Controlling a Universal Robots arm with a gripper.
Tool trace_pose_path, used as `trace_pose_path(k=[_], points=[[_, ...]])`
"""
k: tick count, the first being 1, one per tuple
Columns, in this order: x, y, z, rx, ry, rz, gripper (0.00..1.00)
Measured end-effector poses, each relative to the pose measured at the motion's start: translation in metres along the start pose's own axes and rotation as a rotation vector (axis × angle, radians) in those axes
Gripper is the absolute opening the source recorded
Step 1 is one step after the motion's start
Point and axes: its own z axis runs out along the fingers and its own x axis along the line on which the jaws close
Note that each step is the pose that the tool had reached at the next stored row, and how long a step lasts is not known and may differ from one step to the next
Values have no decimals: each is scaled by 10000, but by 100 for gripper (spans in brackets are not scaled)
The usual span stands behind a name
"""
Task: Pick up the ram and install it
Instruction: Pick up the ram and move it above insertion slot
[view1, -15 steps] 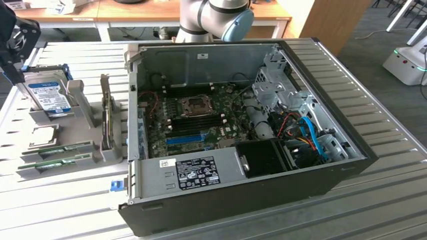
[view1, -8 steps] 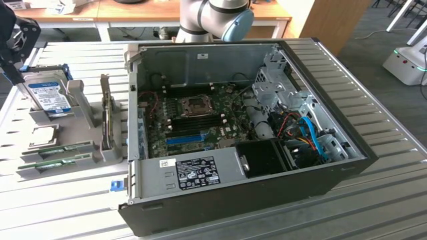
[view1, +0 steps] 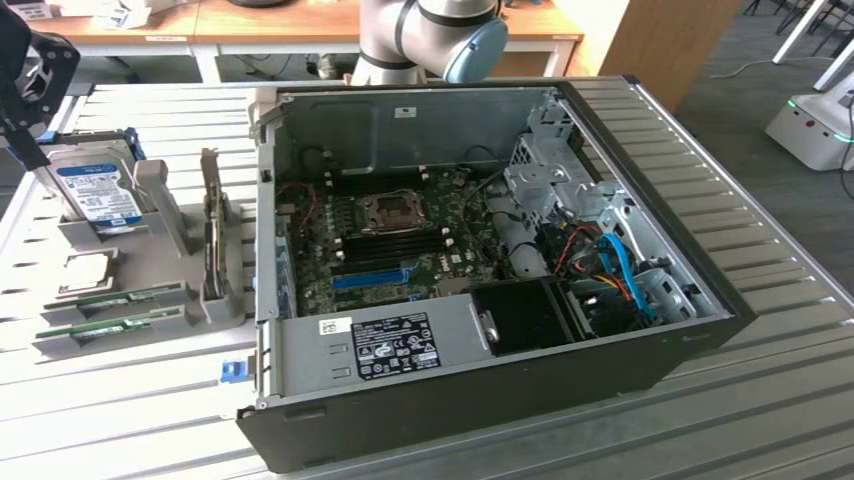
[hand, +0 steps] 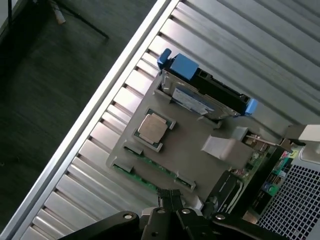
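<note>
The claw (hand: 171, 196), clenched and empty, hovers above the grey holder (hand: 190, 142), where the ram (hand: 156, 167) lies in a groove along the edge opposite the hard drive (hand: 190, 102); the approach should centre on one stick, square to its long edges.

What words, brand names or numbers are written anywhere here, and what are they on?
No text can be read; all the print is too small.
Blue-and-white label on the hard drive: unreadable.
Black label on the grey cover inside the computer case: unreadable.
White sticker on the case's inner wall: unreadable.
</note>
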Motion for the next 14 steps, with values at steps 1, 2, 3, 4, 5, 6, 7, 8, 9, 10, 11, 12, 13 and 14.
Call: trace_pose_path(k=[1,2,3,4,5,6,7,8,9,10,11,12,13,14], points=[[0,0,0,3,8,-179,11],[0,0,1,7,14,-357,11],[0,0,2,11,22,-552,11],[0,0,2,14,29,-731,11],[0,0,3,18,37,-911,11],[0,0,3,22,45,-1090,11],[0,0,4,25,51,-1270,11],[0,0,4,29,59,-1450,11],[0,0,5,32,67,-1640,11],[0,0,5,36,74,-1815,11],[0,0,6,39,81,-1986,11],[0,0,6,43,88,-2164,11],[0,0,7,46,96,-2343,11],[0,0,7,49,103,-2523,11]])
